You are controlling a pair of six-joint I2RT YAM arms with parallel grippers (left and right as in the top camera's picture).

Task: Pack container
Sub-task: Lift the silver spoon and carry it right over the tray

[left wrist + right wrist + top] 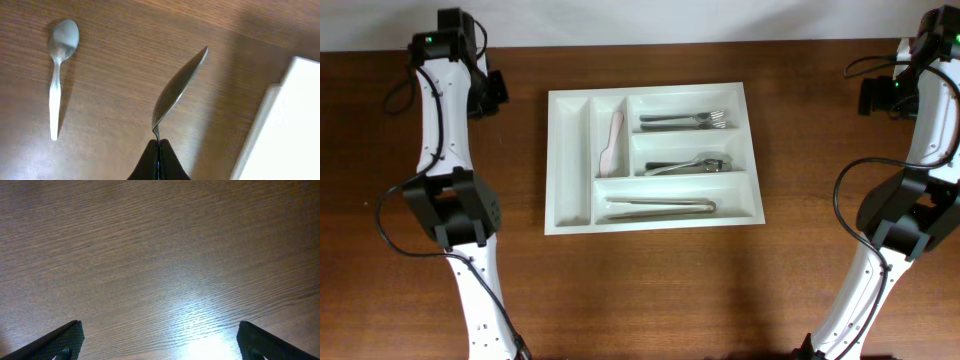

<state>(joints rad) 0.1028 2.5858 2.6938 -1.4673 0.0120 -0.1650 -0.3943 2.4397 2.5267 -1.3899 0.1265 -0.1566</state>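
Observation:
The container [552,160] is a white five-compartment cutlery tray in the middle of the table. It holds forks [685,120], spoons [692,165], tongs [660,207] and a pale pink-and-white utensil [613,140]. My left gripper [159,145] is shut on the thin neck of a metal spoon [175,92], which it holds above the wood, left of the tray's edge [285,130]. In the overhead view the left gripper [490,92] is at the back left. My right gripper [160,330] is open and empty over bare wood; overhead it [876,96] is at the back right.
A second spoon [57,65] with a white handle lies flat on the wood to the left of the held spoon. It is hidden under the left arm in the overhead view. Both arm bases stand at the table's front corners.

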